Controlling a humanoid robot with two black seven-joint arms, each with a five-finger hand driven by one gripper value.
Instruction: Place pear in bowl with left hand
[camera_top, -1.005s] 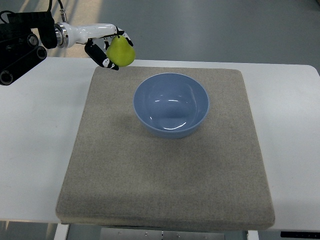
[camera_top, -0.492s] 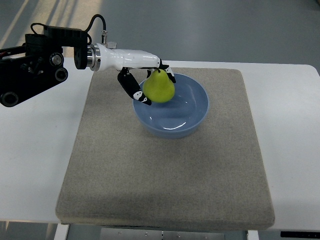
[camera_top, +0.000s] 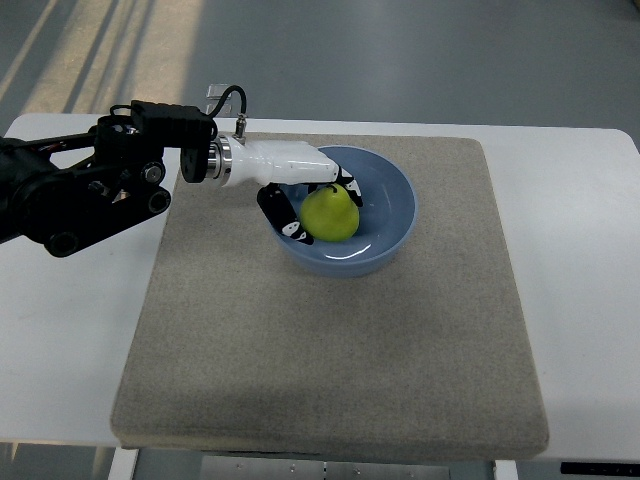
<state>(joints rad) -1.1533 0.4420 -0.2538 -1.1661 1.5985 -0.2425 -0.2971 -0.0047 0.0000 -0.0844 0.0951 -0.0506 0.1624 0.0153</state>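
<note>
A yellow-green pear (camera_top: 331, 213) is down inside the blue bowl (camera_top: 392, 215), which stands on the grey mat (camera_top: 330, 350). My left hand (camera_top: 318, 205) reaches in over the bowl's left rim from the picture's left, its white and black fingers (camera_top: 284, 216) still curled round the pear. Whether the pear rests on the bowl's bottom cannot be told. The right arm does not show.
The mat lies on a white table (camera_top: 585, 260). The left arm's black forearm housing (camera_top: 90, 185) hangs over the table's left part. Grey floor shows beyond the far edge.
The left hand carried the pear from beyond the mat's far left corner rightward over the bowl, then lowered it into the bowl. The arm has come further into view.
</note>
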